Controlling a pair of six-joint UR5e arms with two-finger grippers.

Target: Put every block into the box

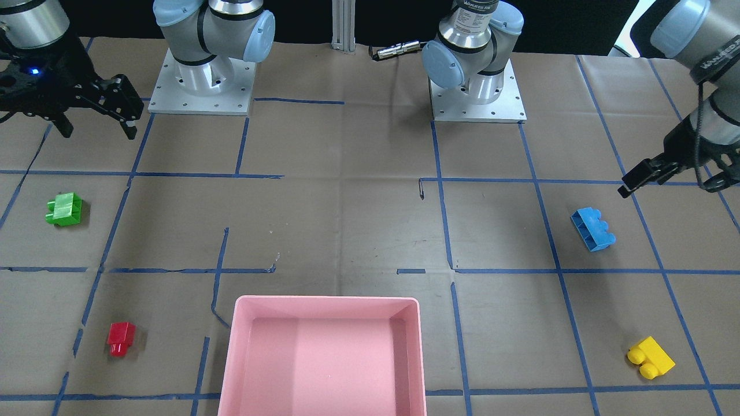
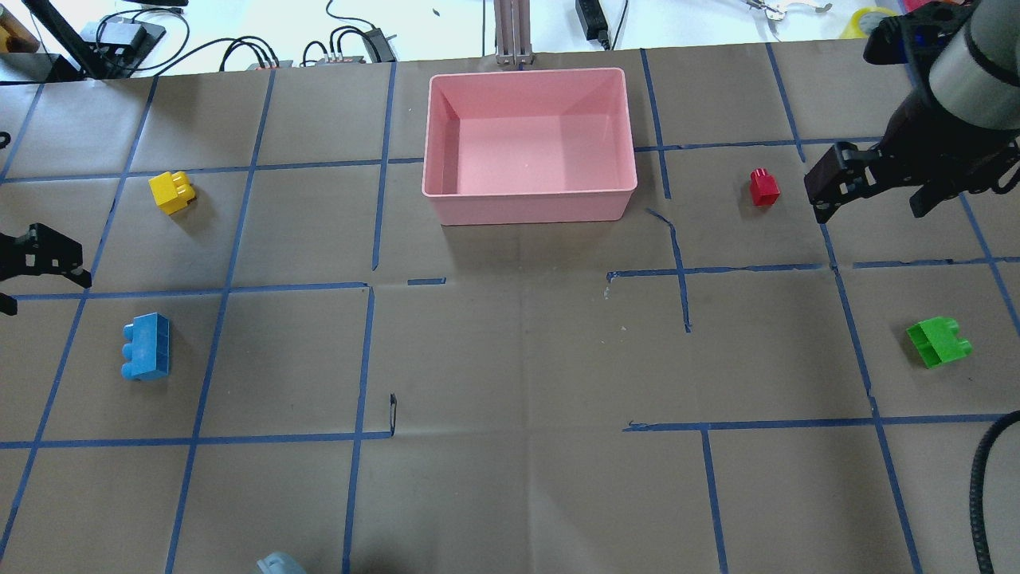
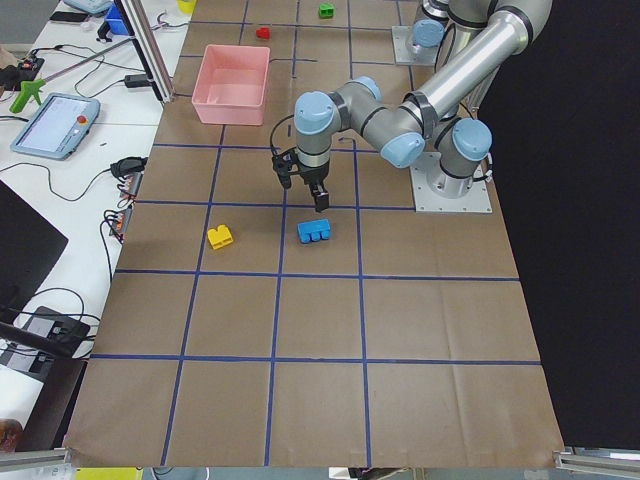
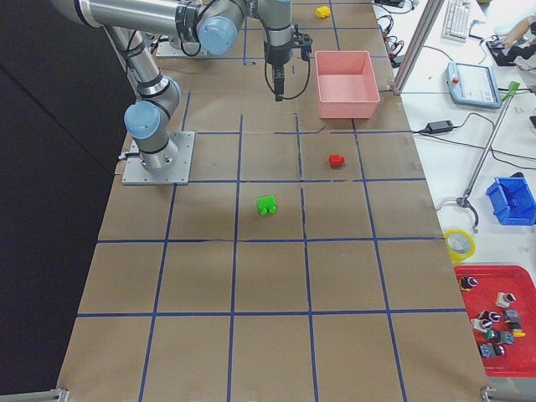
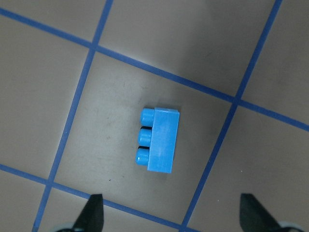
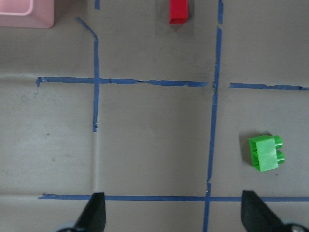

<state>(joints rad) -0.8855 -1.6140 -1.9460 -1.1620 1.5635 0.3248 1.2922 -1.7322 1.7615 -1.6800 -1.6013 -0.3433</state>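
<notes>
Blocks (image 2: pixel 146 347) well apart, all outside far-edge box (image 2: pixel 530 209).

Even, bright overhead light, sharp focus, faint soft shadows beside the box (image 2: pixel 530 203)

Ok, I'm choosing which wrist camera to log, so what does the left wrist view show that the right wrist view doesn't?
Only the left wrist view shows the blue block. Only the right wrist view shows the green block, the red block and a corner of the pink box. Shared: the taped table, plus the open left end effector and open right end effector at each bottom edge.
</notes>
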